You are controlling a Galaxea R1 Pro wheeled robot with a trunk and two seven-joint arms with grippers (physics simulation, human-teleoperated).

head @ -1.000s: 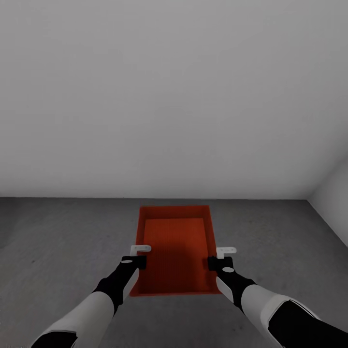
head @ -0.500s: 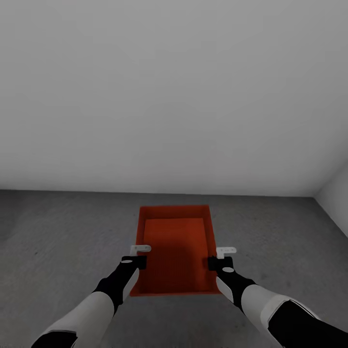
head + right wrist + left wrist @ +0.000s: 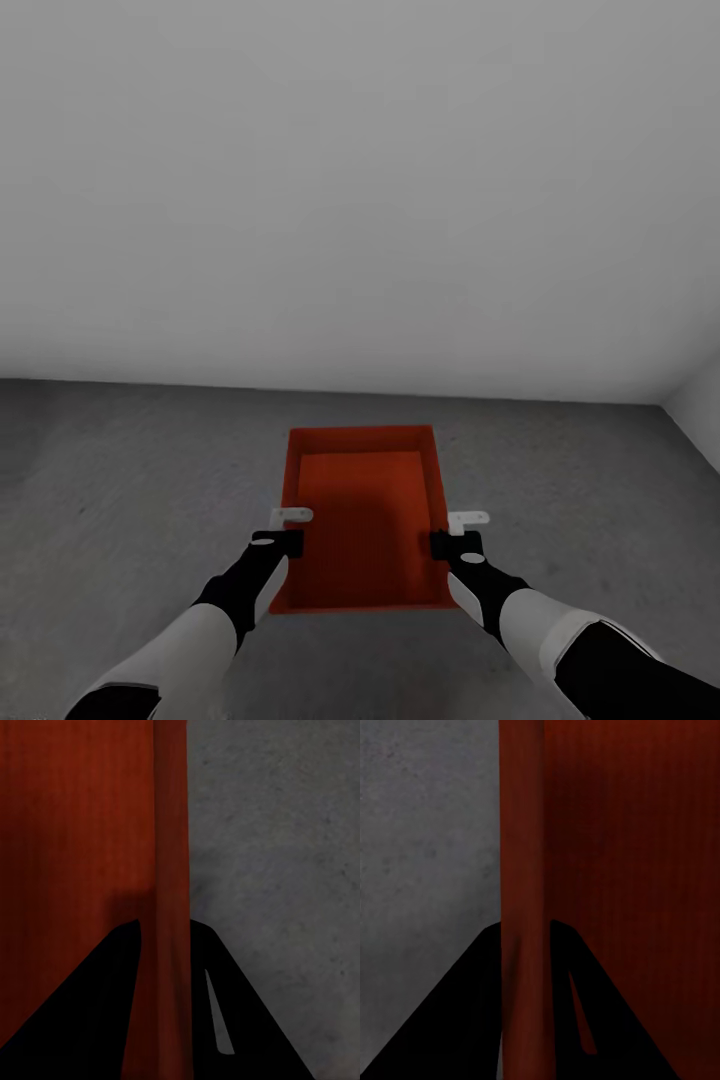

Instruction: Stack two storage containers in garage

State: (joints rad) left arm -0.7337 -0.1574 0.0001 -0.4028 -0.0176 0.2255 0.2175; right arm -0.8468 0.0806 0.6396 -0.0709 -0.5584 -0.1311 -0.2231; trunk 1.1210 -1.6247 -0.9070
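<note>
Left gripper (image 3: 288,530) clamped on storage container (image 3: 362,520)'s left wall, right gripper (image 3: 455,532) clamped on its right wall. Container held between both arms above garage floor (image 3: 130,500), near pale wall (image 3: 360,200). Probably about to be set down; second container, stacking apparently left.

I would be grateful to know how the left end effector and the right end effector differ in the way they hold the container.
The left end effector pinches the container's left long wall; the right end effector pinches its right long wall. By the wrist views, the left one has the grey floor outside it to the left, the right one to the right. Shared: both are shut on a thin wall, level with each other, at the nearer half.
</note>
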